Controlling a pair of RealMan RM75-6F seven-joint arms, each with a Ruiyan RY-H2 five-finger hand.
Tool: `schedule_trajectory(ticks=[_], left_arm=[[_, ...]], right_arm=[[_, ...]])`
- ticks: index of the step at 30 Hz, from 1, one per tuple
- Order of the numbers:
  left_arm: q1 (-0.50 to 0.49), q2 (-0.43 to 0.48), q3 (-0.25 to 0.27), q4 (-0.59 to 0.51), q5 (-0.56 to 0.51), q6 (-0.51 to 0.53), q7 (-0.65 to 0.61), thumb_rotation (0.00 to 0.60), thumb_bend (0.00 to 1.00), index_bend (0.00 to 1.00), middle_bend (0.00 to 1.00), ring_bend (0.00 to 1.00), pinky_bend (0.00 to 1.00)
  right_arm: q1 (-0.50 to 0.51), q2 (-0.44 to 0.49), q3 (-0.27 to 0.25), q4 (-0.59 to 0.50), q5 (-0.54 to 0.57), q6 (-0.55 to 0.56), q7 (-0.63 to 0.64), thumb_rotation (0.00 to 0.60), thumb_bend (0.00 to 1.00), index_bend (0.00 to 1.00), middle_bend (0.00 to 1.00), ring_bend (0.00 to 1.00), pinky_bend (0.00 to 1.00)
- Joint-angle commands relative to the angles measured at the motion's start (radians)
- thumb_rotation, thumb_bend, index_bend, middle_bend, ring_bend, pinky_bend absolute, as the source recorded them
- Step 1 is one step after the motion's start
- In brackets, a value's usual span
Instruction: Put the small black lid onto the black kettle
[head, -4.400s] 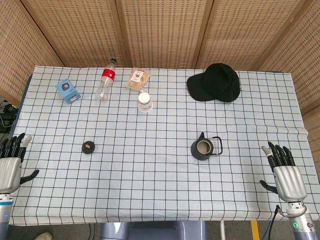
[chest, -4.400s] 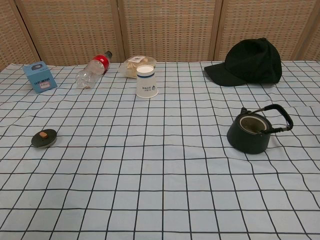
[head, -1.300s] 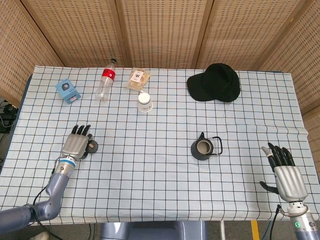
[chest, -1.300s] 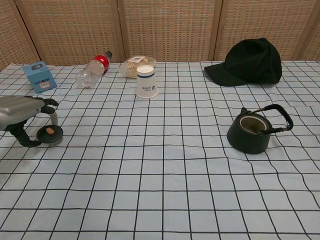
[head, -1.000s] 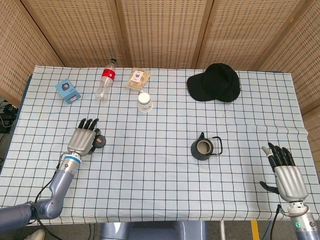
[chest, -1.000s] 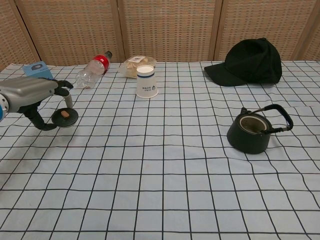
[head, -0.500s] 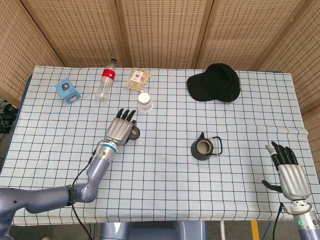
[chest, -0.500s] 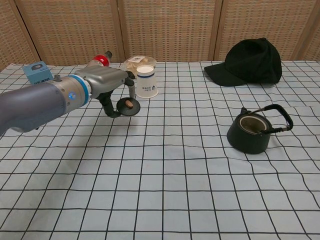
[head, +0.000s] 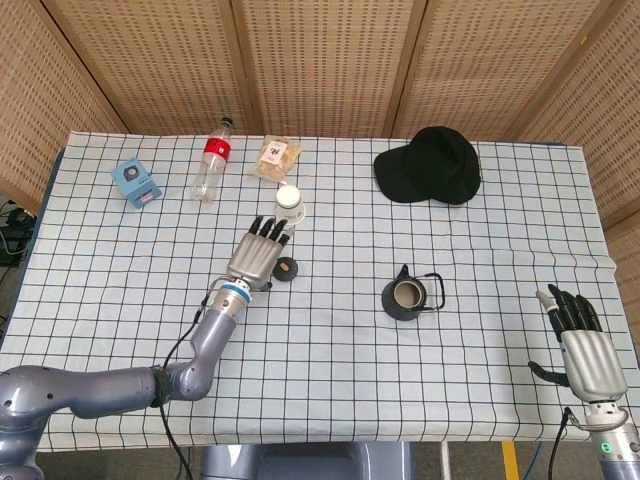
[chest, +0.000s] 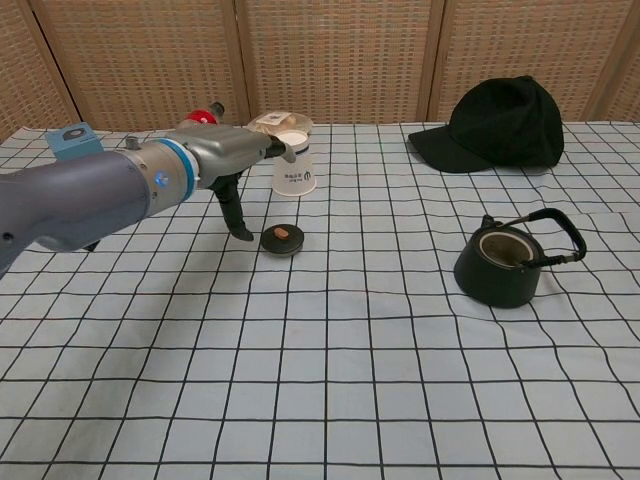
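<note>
The left hand (chest: 232, 150) hovers with fingers spread and nothing in them, the small black lid (chest: 282, 240) lying on the worktop (chest: 330, 380) just beside its thumb. The black kettle (chest: 500, 265) stands uncovered well off to that hand's right. The right hand (head: 585, 350) rests open, fingers apart, near the worktop's edge.
</note>
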Motion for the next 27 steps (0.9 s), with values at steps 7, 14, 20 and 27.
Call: schedule_trajectory(ticks=[7,14,20,27], left_arm=[[0.300,0.360,0.184,-0.415,0.266,0.301,-0.182,0.600,0.15,0.00,0.00,0.00,0.00],[0.517,0.505,0.338,-0.468,0.460,0.525,-0.299,0.600,0.15,0.00,0.00,0.00,0.00],[0.696,0.529,0.426,-0.355,0.631,0.676,-0.519,0.600,0.15,0.00,0.00,0.00,0.00],[0.766,0.541,0.415,-0.257,0.675,0.686,-0.700,0.600,0.15,0.00,0.00,0.00,0.00]], right_arm=[[0.004,-0.014,-0.008,-0.003,-0.003,-0.014,-0.041,0.600,0.19,0.05,0.00,0.00,0.00],[0.009,-0.035,-0.015,-0.011,-0.015,-0.018,-0.091,0.600,0.19,0.05,0.00,0.00,0.00],[0.016,-0.067,-0.015,-0.006,-0.014,-0.028,-0.141,0.600,0.19,0.05,0.00,0.00,0.00],[0.059,-0.097,0.028,-0.087,-0.028,-0.025,-0.253,0.600,0.19,0.07,0.00,0.00,0.00]])
